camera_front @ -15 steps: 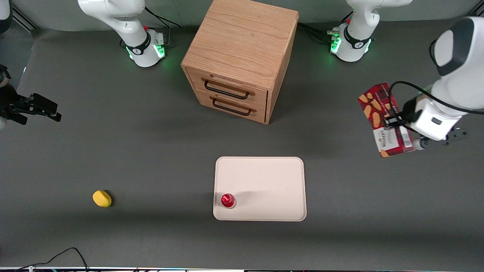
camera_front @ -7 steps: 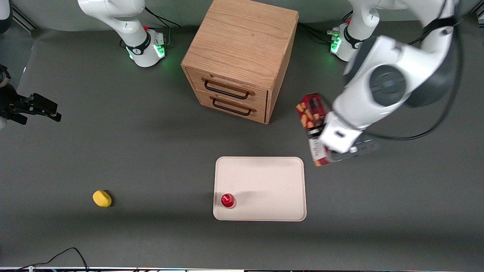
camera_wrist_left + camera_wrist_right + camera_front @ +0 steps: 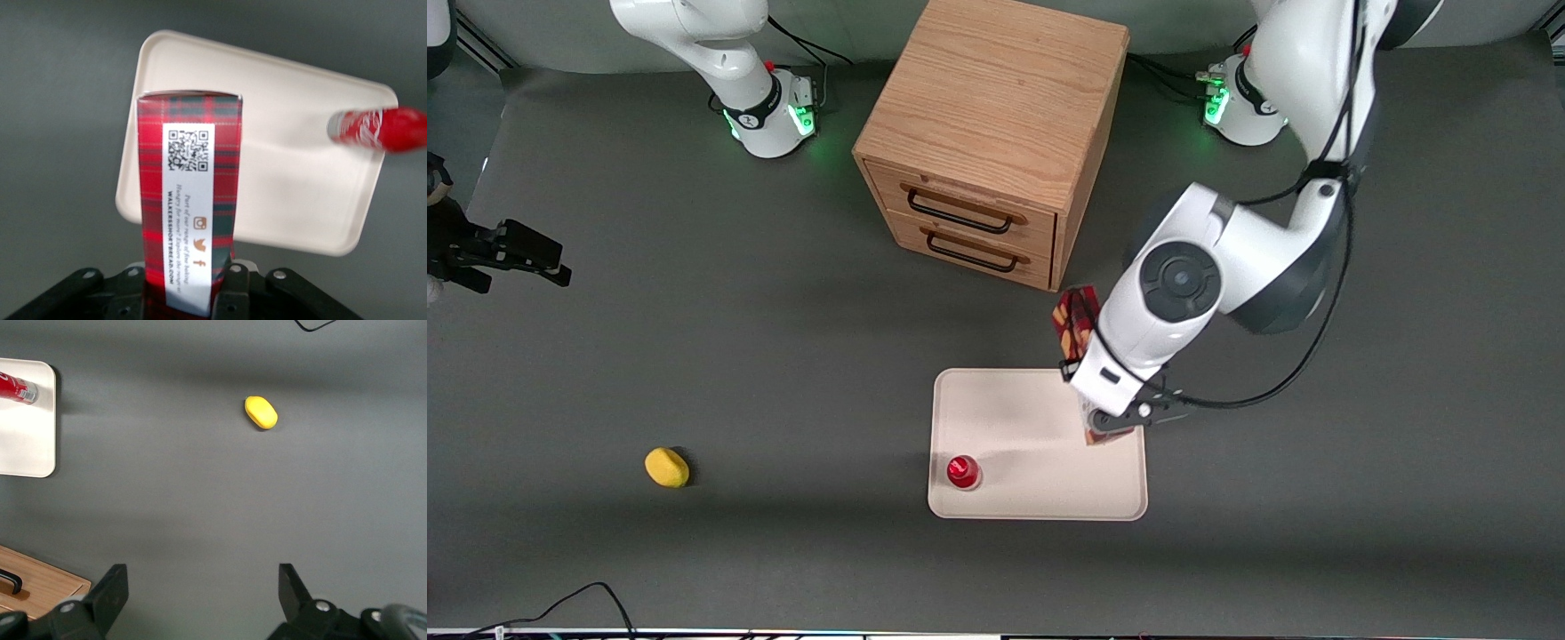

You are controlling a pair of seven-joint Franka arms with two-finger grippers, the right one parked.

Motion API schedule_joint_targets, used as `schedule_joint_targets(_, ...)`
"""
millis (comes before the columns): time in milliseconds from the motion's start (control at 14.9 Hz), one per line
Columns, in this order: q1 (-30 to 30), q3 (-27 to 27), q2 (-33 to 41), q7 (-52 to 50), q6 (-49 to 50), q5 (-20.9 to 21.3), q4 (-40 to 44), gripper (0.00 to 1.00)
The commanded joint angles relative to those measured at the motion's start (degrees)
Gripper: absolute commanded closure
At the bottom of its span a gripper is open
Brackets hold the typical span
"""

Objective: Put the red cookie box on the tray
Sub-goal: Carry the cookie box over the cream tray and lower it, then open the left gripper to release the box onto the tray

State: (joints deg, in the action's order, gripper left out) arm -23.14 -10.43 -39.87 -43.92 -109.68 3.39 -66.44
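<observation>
The gripper [image 3: 189, 293] pinches the red cookie box [image 3: 189, 200] across its broad faces near the middle of its length, its fingers [image 3: 230, 293] pressed against the cardboard. The box runs out from the jaws lengthwise, both ends well clear of the grip.

Landmark: the tray [image 3: 1014, 498]. In the front view the gripper [image 3: 1107, 418] hangs over the tray's edge toward the working arm's end of the table. The red cookie box [image 3: 1074, 322] is carried above that same edge; one end passes out over the bare table between the tray and the wooden cabinet [image 3: 996, 133]. It is not yet resting on the tray. A small red-capped bottle [image 3: 963, 471] stands on the tray at the corner nearest the front camera, well apart from the box.

Risks, as judged:
- The box straddles the rim. If released here, one end would likely land on the table or tip over the rim.
- The hold is near the middle of a long box, but either end may still swing or sag as the arm lowers.
- A long sweep across the tray could knock the bottle.

View differences: the wrist view shows the pinch, the white label strip and the bottle [image 3: 377, 128] standing near the tray's corner. In the front view the arm hides the fingers, but the cabinet is visible, as is a yellow object [image 3: 667, 468] toward the parked arm's end of the table.
</observation>
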Motion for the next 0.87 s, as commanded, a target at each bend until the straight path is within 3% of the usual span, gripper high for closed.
schedule_joint_targets(0, -1.21, 2.69, -5.64, -0.46, -4.73, 1.88, 4.04, 1.00)
schedule_joint_targets(336, -1.21, 2.87, -10.05, -0.46, -9.41, 7.50, 3.95, 1.00)
schedule_joint_targets(806, -0.07, 4.10, -11.11, -0.98, -13.27, 7.25, -0.71, 1.00)
